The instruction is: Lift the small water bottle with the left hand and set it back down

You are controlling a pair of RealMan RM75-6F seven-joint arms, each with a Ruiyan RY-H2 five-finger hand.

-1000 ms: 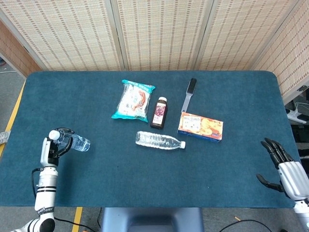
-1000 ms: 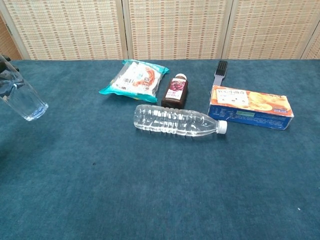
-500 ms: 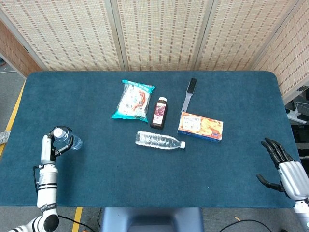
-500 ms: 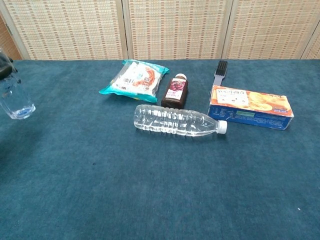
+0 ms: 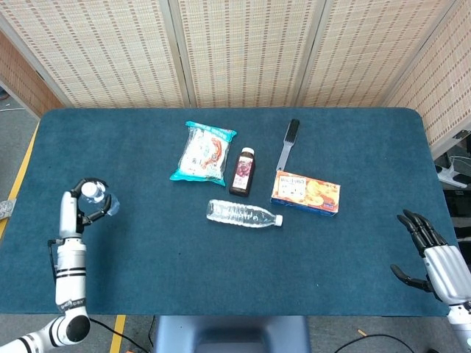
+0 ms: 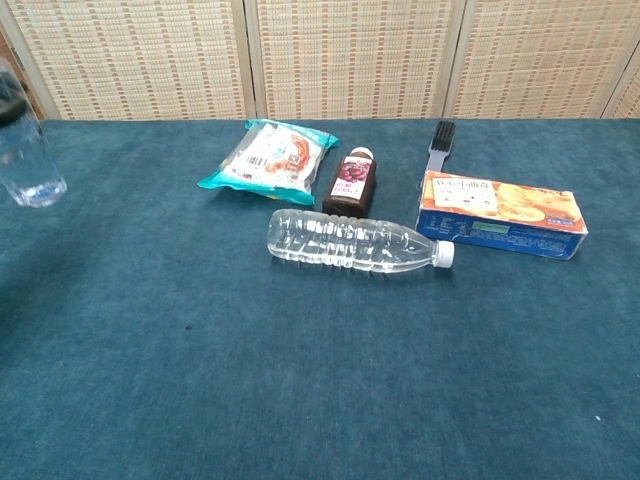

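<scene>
A small clear water bottle (image 5: pixel 101 201) with a white cap is near the table's left edge, and my left hand (image 5: pixel 76 209) grips it, fingers curled around its upper part. In the chest view the bottle (image 6: pixel 28 160) stands close to upright at the far left of the frame, its base above the cloth; the hand itself hardly shows there. My right hand (image 5: pixel 429 257) hangs off the table's front right corner with fingers apart, holding nothing.
Mid-table lie a larger clear bottle (image 5: pixel 243 214) on its side, a snack bag (image 5: pixel 204 152), a dark juice bottle (image 5: pixel 243 171), a grey brush (image 5: pixel 288 141) and an orange-and-blue biscuit box (image 5: pixel 305 193). The blue-clothed table (image 5: pixel 147 287) ends just left of my left hand.
The small bottle in my left hand has swung from tilted, base pointing right, to nearly upright, and has risen and shifted left. The right hand has not moved.
</scene>
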